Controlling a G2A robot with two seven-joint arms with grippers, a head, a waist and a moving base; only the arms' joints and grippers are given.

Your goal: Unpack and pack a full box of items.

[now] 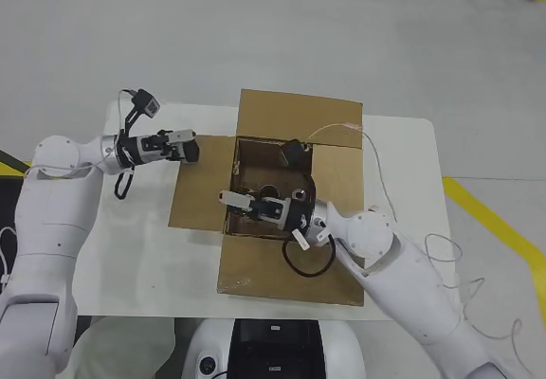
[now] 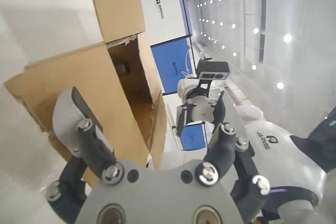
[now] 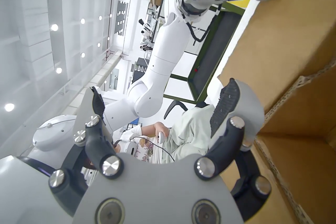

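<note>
A brown cardboard box (image 1: 292, 114) stands open in the middle of the white table (image 1: 131, 256), its flaps spread outward. Dark items lie inside, and my right wrist camera is over the far edge of the opening. My left gripper (image 1: 188, 146) is open at the far corner of the box's left flap; in the left wrist view the gripper (image 2: 147, 107) straddles the cardboard edge (image 2: 78, 70). My right gripper (image 1: 235, 200) hangs open above the box, fingers over its left wall, holding nothing. In the right wrist view it (image 3: 162, 101) sits beside the cardboard wall (image 3: 283, 38).
A thin white cable (image 1: 373, 161) trails over the far and right flaps and off toward the table's right side. Bare table lies left of the box and along the near left edge. Yellow floor tape (image 1: 500, 227) runs past the table's right side.
</note>
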